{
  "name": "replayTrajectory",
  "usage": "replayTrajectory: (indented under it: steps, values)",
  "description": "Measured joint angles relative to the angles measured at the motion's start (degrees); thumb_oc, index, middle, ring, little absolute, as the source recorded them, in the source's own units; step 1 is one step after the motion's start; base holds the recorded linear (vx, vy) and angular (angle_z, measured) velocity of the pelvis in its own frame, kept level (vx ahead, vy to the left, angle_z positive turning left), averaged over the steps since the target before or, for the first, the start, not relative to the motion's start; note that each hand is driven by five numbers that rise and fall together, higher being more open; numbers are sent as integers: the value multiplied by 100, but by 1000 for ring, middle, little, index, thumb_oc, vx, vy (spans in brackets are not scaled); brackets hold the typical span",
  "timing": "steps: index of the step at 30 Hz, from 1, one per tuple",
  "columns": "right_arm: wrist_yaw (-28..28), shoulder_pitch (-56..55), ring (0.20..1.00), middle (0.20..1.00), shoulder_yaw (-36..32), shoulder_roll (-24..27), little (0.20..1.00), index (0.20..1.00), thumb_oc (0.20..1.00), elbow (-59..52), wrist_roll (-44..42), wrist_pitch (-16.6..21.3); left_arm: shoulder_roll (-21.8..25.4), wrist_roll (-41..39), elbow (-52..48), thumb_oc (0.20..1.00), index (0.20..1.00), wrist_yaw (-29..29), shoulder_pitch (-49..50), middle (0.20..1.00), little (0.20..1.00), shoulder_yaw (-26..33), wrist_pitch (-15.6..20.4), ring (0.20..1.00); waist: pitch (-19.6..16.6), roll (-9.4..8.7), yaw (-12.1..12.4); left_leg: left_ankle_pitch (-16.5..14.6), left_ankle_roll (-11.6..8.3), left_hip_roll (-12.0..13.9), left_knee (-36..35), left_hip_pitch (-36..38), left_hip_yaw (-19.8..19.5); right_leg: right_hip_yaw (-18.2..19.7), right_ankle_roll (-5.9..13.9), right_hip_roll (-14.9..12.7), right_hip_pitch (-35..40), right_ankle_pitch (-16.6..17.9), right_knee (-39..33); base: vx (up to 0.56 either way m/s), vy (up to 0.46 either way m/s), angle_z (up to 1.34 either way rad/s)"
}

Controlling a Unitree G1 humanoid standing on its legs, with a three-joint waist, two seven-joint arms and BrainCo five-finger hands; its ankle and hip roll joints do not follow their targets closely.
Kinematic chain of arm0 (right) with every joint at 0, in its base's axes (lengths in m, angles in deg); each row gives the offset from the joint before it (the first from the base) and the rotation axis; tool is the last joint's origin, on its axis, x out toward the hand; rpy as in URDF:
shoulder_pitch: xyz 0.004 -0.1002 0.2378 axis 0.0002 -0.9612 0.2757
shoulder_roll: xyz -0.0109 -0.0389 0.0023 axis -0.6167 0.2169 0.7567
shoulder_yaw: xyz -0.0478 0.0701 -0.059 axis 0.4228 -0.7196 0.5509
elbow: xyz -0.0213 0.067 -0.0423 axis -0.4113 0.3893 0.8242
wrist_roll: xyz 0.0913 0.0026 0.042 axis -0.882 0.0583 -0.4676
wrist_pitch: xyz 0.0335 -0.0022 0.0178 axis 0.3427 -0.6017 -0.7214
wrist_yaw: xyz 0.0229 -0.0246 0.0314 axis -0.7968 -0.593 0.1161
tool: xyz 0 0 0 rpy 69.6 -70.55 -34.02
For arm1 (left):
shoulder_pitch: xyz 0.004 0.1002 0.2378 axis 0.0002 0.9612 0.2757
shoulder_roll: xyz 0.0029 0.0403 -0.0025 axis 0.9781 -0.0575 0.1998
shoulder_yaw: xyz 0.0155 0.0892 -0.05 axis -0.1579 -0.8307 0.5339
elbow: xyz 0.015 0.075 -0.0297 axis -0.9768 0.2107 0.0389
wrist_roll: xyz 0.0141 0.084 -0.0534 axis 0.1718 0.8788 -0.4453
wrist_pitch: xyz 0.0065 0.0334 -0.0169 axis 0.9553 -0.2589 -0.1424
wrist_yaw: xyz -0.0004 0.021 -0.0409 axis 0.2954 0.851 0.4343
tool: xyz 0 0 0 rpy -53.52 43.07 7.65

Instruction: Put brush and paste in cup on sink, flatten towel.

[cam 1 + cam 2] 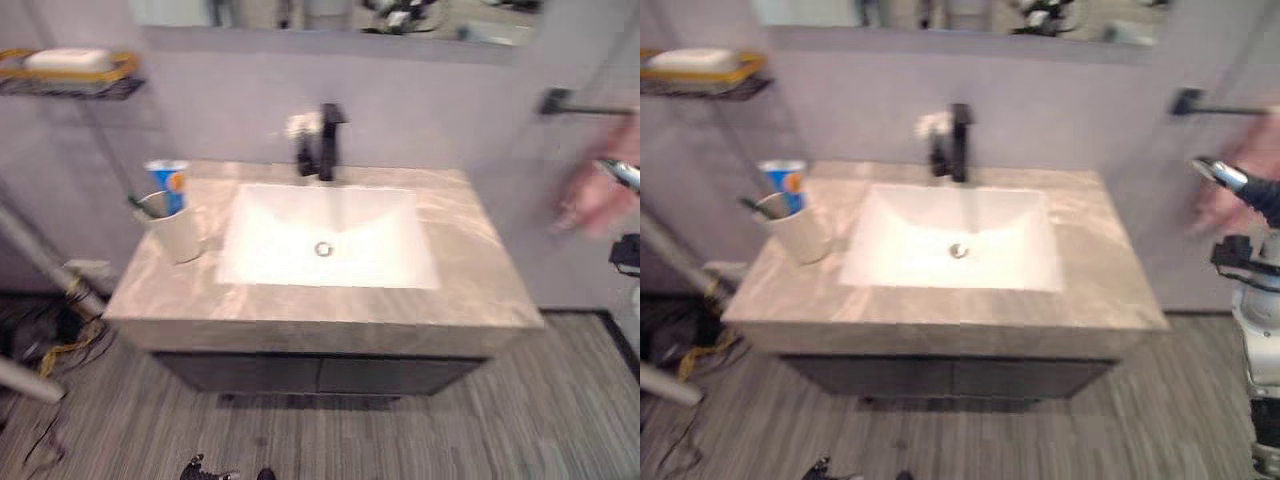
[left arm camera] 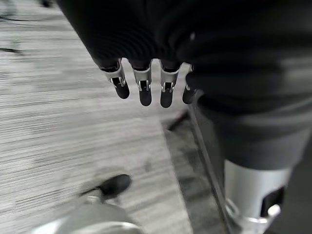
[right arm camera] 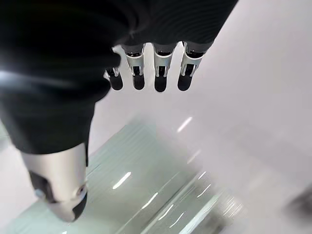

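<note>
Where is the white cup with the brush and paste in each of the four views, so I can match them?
Left eye view: cup on the countertop's left side, beside the basin.
Right eye view: same cup, nearer the picture's left edge.
Left wrist view: not in it.
Right wrist view: not in it.
Shared landmark: the black faucet behind the basin.

No readable text anywhere, blue-and-orange printed toothpaste tube (image 1: 168, 184) standing in the white cup (image 1: 178, 232) at left of the frame, its print too blurred to make out, no numbers, no signs
</note>
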Motion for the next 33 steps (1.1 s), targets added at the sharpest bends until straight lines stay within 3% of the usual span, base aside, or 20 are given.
replayTrajectory:
  steps: [1, 3, 4, 5, 8, 9, 11, 13, 14, 17, 20, 21, 23, 27, 31, 33]
  values:
    - [58, -237, 1000, 1000, 4, -145, 1000, 1000, 1000, 121, -9, -60, -70, -1, 6, 1000, 1000, -30, 17, 1000, 1000, 50, 13, 1000, -20, 41, -34, -49, 4, 15, -5, -7, 27, 39, -27, 8, 1, -13, 0, 32, -46, -38]
    - [65, -662, 1000, 1000, -154, -1161, 1000, 1000, 1000, 504, -253, 108, -242, -10, -52, 1000, 1000, -54, -24, 1000, 1000, 3, 43, 1000, -118, 199, -153, -61, 8, 56, -2, 3, 123, 183, -27, 48, -102, -2, 1, 20, -41, -27]
    - [45, -836, 1000, 1000, -239, -1746, 1000, 1000, 1000, 882, -415, 61, -314, -17, -131, 1000, 1000, -64, -1, 1000, 1000, 35, 80, 1000, -136, 213, -146, -60, 7, 72, -3, 18, 140, 193, -42, 66, -96, -2, 0, -10, -38, -8]
    - [-3, -1125, 1000, 1000, -137, -2342, 1000, 1000, 1000, 1556, -731, -46, -349, -20, -277, 1000, 1000, -71, 16, 1000, 1000, -55, 115, 1000, -144, 336, -188, -50, 21, 83, -2, 23, 160, 207, -50, 78, -102, 5, 0, -3, -34, -9]
    - [-135, -1448, 1000, 1000, 291, -2918, 1000, 1000, 1000, 2003, -1350, -344, -315, -22, -811, 1000, 1000, -43, 190, 1000, 1000, -64, 124, 1000, -69, 512, -221, -31, -3, 88, -1, 56, 268, 264, -79, 85, -108, 77, 1, -6, -19, -17]
    - [294, -1709, 1000, 1000, 827, -2970, 1000, 1000, 1000, 1928, -1893, -381, -262, -19, -1414, 1000, 1000, -47, 388, 1000, 1000, -86, 106, 1000, -7, 593, -272, -31, -3, 89, 7, 112, 330, 371, -78, 111, -92, 97, 1, -57, -34, -20]
    - [680, -1876, 1000, 1000, 1276, -2829, 1000, 1000, 1000, 1856, -1962, -530, -208, -18, -1768, 1000, 1000, -54, 468, 1000, 1000, -67, 158, 1000, 0, 581, -260, -31, -3, 97, -1, 125, 323, 370, -72, 103, -72, 93, 0, -54, -29, -7]
    - [1367, -1835, 1000, 1000, 2686, -1817, 1000, 1000, 1000, 1810, -1565, -676, 175, -57, -3020, 1000, 1000, -218, 906, 1000, 1000, -356, 137, 1000, 97, 470, -267, -21, -12, 114, 23, 154, 389, 406, -60, 104, -86, 100, 0, -21, -18, -10]
    - [1779, -1867, 1000, 1000, 2868, -1595, 1000, 1000, 1000, 1763, -1319, -716, 319, -63, -3282, 1000, 1000, -378, 937, 1000, 1000, -429, 261, 1000, 159, 448, -206, -12, -6, 123, 16, 197, 365, 393, -63, 106, -17, 102, 0, -16, -19, 4]
    - [2300, -1417, 1000, 1000, 2945, -1608, 1000, 1000, 1000, 2298, -936, -937, 829, -128, -4018, 1000, 1000, -726, 1061, 1000, 1000, -516, 311, 1000, 219, 295, -53, -40, 6, 161, -3, 207, 324, 378, -105, 141, -4, 79, -1, -9, -11, 5]
    - [2515, -1278, 1000, 1000, 2934, -1615, 1000, 1000, 1000, 2182, -822, -996, 1186, -123, -4793, 1000, 1000, -895, 1338, 1000, 1000, -332, 369, 1000, 236, 338, 27, -45, 1, 143, -3, 202, 302, 367, -97, 125, 3, 80, -2, -4, -17, 4]
    - [2533, -1185, 1000, 1000, 2968, -1650, 1000, 1000, 1000, 2242, -756, -1011, 1705, 410, -5328, 1000, 1000, -1012, 1398, 1000, 1000, -534, 197, 1000, 246, 366, 66, -40, 12, 143, 0, 201, 295, 358, -90, 131, 4, 85, -1, 0, 0, 0]
    - [2563, -1036, 1000, 1000, 2969, -1675, 1000, 1000, 1000, 2241, -712, -1040, 2379, 894, -6406, 1000, 1000, -1321, 1632, 1000, 1000, -416, 297, 1000, 263, 404, 150, -22, -6, 158, 3, 200, 303, 355, -106, 142, 18, 100, -1, 0, 0, 0]
    - [2653, -974, 1000, 1000, 3135, -1686, 1000, 1000, 1000, 2264, -659, -1098, 2385, 690, -7494, 1000, 1000, -1665, 1358, 1000, 1000, -92, 495, 1000, 234, 457, 208, -5, -22, 131, 26, 216, 156, 214, -106, 127, 130, 107, 5, -13, -25, 16]
    - [2696, -876, 1000, 1000, 3236, -1810, 1000, 1000, 1000, 2328, -664, -1115, 2086, -642, -8303, 1000, 1000, -1670, 996, 1000, 1000, 133, 766, 1000, 243, 391, 254, 27, -64, 159, 25, 202, 7, 56, -110, 157, 212, 71, 38, -16, -31, 19]
    - [2698, -960, 1000, 1000, 3192, -1890, 1000, 1000, 1000, 2330, -679, -1111, 2024, -998, -8489, 1000, 1000, -1604, 1106, 1000, 1000, 546, 851, 1000, 220, 351, 284, 27, -69, 171, 24, 196, -19, 28, -120, 168, 219, 38, 7, 5, -13, 12]
